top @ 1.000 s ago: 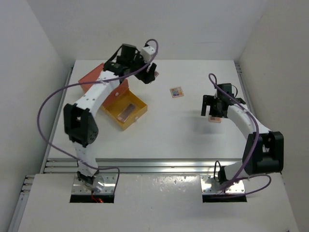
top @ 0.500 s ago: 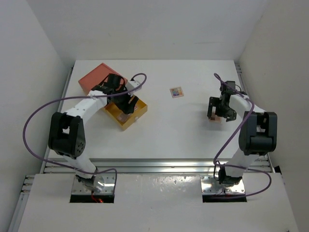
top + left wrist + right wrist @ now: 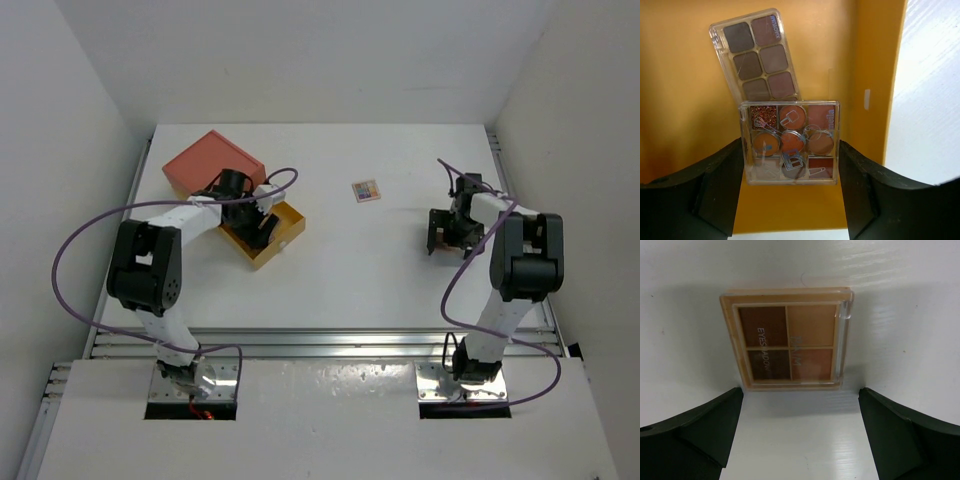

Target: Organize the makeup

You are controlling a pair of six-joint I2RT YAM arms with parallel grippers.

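Clear-cased palette (image 3: 788,142) of coppery pans sits gripped between left jaws.

Palettes split between box and table

In the top view, the open box (image 3: 290,226) sits left of centre on the table (image 3: 350,275), with the red-topped unit it slides out of just beside it toward the upper left. A loose palette (image 3: 366,190) lies alone near mid-frame, well apart from both arms. The left gripper (image 3: 256,222) reaches into the box. Its wrist view shows a nine-pan palette (image 3: 788,142) between its fingers (image 3: 720,185), overlapping the lower end of another palette (image 3: 757,55) tilted on the box floor. At right, the right gripper (image 3: 445,232) sits low over the table. A four-pan palette (image 3: 789,345) lies flat ahead of its spread fingers (image 3: 690,435), touching neither
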